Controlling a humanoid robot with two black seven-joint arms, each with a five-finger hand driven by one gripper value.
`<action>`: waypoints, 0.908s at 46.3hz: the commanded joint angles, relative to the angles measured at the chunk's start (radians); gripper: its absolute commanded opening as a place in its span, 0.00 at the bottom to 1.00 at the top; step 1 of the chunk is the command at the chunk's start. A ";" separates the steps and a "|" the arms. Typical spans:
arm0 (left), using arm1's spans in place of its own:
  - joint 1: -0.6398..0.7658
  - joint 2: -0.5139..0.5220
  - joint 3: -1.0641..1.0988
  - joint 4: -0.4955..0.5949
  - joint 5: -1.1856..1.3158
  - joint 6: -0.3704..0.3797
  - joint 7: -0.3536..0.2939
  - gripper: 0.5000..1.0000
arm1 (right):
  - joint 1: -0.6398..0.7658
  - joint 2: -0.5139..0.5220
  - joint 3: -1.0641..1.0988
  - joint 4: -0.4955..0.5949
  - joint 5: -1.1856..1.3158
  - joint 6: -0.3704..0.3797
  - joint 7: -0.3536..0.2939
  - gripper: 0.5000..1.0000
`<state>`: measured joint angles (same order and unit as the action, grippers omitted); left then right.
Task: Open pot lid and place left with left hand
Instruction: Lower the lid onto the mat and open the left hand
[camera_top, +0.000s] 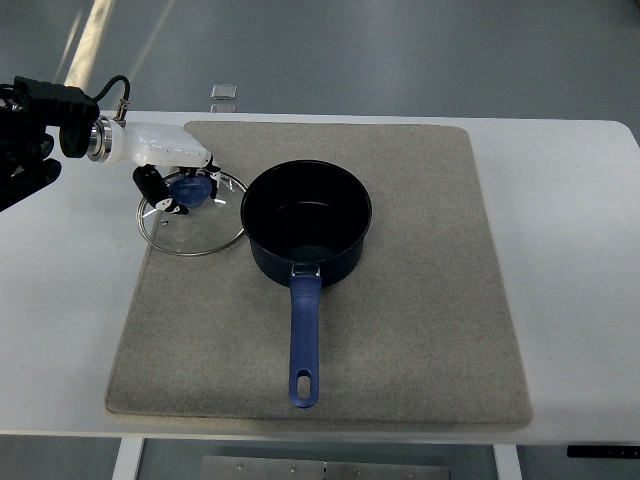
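Left of the uncovered pot (306, 222), the glass lid (192, 214) already lies on the mat (420, 300), its blue knob (190, 189) gripped by the left hand (172, 172), so only letting go remains.

The glass lid (192, 214) lies flat on the grey mat (420, 300), just left of the open pot (306, 222). The left robot hand (180, 178) grips the lid's blue knob (190, 189).

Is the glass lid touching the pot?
Cannot tell. In the top view the lid lies right beside the pot, its rim meeting the pot's outline, with no clear gap showing.
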<state>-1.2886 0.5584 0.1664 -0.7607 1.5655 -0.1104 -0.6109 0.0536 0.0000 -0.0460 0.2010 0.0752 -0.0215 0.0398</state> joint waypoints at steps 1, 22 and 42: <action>-0.003 -0.003 -0.001 0.000 -0.008 0.000 0.000 0.00 | 0.000 0.000 0.000 0.000 0.000 0.000 0.000 0.83; -0.011 -0.005 -0.004 -0.002 -0.015 -0.008 0.000 0.00 | 0.000 0.000 0.000 0.000 0.000 0.000 0.000 0.83; -0.009 -0.006 -0.005 0.000 -0.021 -0.006 0.000 0.00 | 0.000 0.000 0.000 0.000 0.000 0.000 0.000 0.83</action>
<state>-1.2974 0.5523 0.1622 -0.7613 1.5455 -0.1172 -0.6108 0.0536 0.0000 -0.0460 0.2010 0.0752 -0.0215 0.0399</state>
